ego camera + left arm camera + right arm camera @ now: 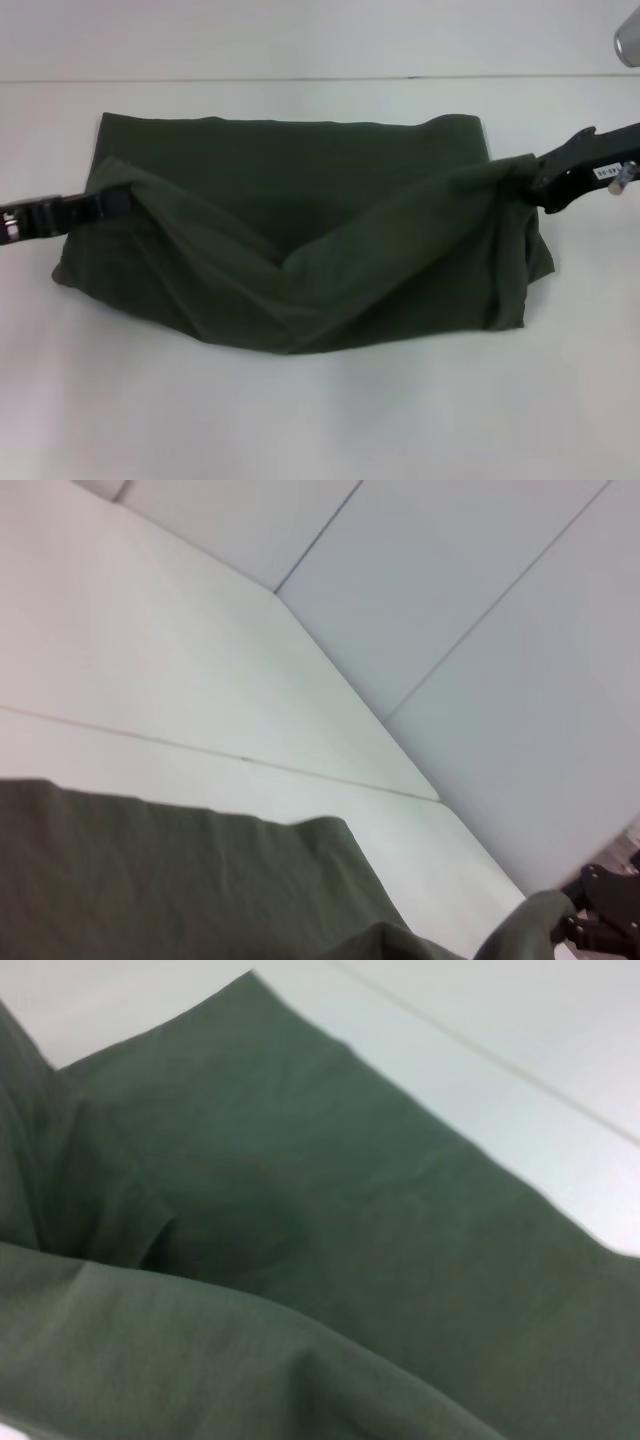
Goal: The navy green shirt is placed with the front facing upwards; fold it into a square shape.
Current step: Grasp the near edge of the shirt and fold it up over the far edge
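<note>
The navy green shirt lies on the white table as a wide folded band, plain green side up, no lettering showing. My left gripper is shut on its left edge and holds that edge lifted. My right gripper is shut on the right edge, also raised, so the front layer sags in a V between them. In the left wrist view the cloth fills the lower part, and the right gripper shows far off, pinching a bunched corner. The right wrist view holds the shirt's fabric and some of the white table.
A seam line runs across the table behind the shirt. A grey metallic object sits at the far right corner. Pale wall panels rise behind the table.
</note>
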Robot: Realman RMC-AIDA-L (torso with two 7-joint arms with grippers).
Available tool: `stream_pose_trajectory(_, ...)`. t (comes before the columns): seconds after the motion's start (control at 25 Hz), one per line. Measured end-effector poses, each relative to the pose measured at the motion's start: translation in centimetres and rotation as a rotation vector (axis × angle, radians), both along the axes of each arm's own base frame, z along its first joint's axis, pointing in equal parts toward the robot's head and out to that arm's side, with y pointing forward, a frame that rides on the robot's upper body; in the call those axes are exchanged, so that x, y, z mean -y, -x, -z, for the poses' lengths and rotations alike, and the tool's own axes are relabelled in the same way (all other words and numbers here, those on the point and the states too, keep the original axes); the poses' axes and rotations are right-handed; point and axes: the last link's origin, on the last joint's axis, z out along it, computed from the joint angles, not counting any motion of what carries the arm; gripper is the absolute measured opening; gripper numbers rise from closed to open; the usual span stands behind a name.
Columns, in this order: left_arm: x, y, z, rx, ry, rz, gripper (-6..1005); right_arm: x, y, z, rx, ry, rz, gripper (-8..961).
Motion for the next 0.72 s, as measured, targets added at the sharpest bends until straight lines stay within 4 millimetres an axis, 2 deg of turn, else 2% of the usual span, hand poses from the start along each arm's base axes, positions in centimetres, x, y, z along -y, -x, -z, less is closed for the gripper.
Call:
stream_pose_trajectory(0.32, -3.0, -0.6, 1.8, -0.054, -0.099, 0.010, 99, -1.5, -1.3, 0.4, -0.020, -0.098, -0.032, 56)
stream_pose_trajectory(0.72, -5.8, -0.1, 3.2, -0.119, -0.257, -0.037, 99, -3.4, -2.8, 1.2, -0.007, -0.179, -0.042, 56)
